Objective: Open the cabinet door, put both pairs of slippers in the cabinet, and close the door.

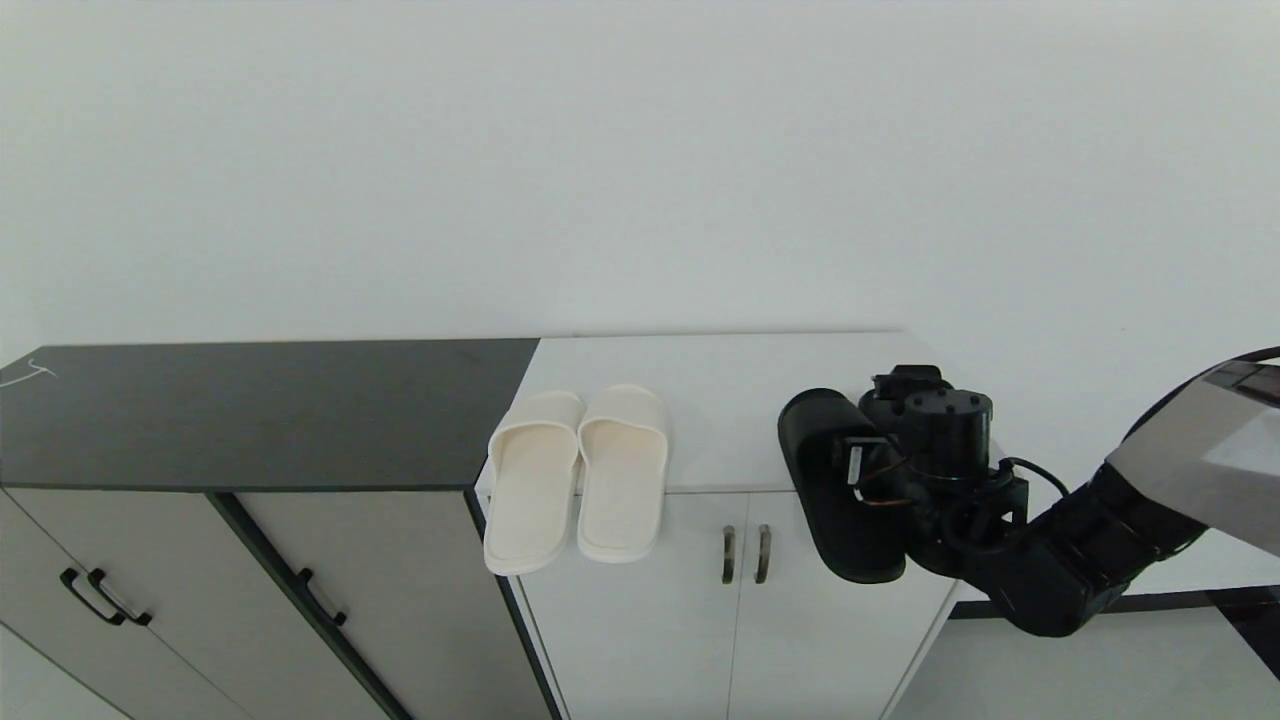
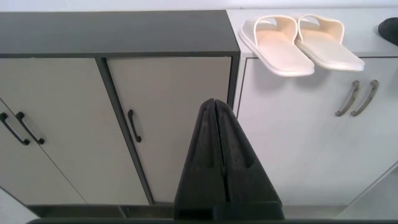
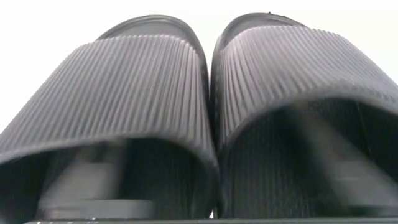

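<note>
Step in hand: pickup of the black slippers [image 1: 835,490], on the white cabinet [image 1: 730,390] top near the white slippers [image 1: 580,480]. The right gripper [image 1: 885,475] is at them; grasp indeterminate. Left gripper [image 2: 216,143]: clenched, empty. Cabinet doors [image 1: 640,620] are closed; the next move likely requires pulling a handle [image 1: 762,553].

We see the white cabinet [image 1: 740,400] top carrying the cream slippers [image 1: 580,480] side by side, near ends overhanging its front edge. The black slippers [image 1: 825,470] lie toward its right end, likewise overhanging.

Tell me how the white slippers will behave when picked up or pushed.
The white slippers look like thick moulded foam: probably light, only mildly bendy. Their heels overhang the front edge of the cabinet top, so a forward nudge could tip them off.
</note>
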`<state>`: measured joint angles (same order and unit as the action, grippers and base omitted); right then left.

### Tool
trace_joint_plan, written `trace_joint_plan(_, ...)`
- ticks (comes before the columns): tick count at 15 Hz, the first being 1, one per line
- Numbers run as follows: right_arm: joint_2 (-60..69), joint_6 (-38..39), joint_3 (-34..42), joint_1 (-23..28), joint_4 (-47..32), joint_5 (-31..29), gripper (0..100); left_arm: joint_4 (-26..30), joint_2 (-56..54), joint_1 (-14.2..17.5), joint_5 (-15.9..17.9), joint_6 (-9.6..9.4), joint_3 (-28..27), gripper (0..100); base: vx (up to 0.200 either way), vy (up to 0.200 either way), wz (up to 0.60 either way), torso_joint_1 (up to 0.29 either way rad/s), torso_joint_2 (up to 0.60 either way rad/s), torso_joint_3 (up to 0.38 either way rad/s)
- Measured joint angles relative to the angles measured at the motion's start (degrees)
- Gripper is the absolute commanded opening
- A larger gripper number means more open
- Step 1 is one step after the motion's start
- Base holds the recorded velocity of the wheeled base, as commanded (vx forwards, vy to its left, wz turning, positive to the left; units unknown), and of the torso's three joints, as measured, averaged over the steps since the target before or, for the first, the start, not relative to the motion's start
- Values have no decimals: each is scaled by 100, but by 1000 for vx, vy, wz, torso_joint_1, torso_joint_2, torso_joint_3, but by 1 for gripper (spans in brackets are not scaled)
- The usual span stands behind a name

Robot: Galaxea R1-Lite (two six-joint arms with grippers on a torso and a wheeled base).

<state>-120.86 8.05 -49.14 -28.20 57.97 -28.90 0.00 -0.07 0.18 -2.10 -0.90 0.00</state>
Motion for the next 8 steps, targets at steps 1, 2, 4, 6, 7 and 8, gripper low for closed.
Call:
trace_joint_plan(1, -26, -11, -33, 23, 0, 1, 0, 2, 0, 0, 0, -2, 0, 0, 0, 0, 0, 0, 0, 0)
trace_joint_plan(2, -23, -20, -50, 33, -2, 24, 0, 2, 0, -5, 2, 1, 0, 0, 0, 0, 0, 0, 0, 0)
trace_joint_plan(4, 62, -2, -44, 17, -9, 239, 0, 0, 0, -5, 5, 0, 0, 0, 0, 0, 0, 0, 0, 0)
trace_joint_plan(6, 302, 7, 173, -57, 0, 655, 0, 2, 0, -5, 7, 4, 0, 0, 0, 0, 0, 0, 0, 0)
trace_joint_plan(7, 514, 7, 386, -132, 13, 978, 0, 0, 0, -2, 7, 11, 0, 0, -200, 0, 0, 2, -2, -2)
trace_joint_plan(8, 807, 5, 684, -236, 26, 1382, 0, 0, 0, 2, 10, 22, 0, 0, -200, 0, 0, -2, 2, -2)
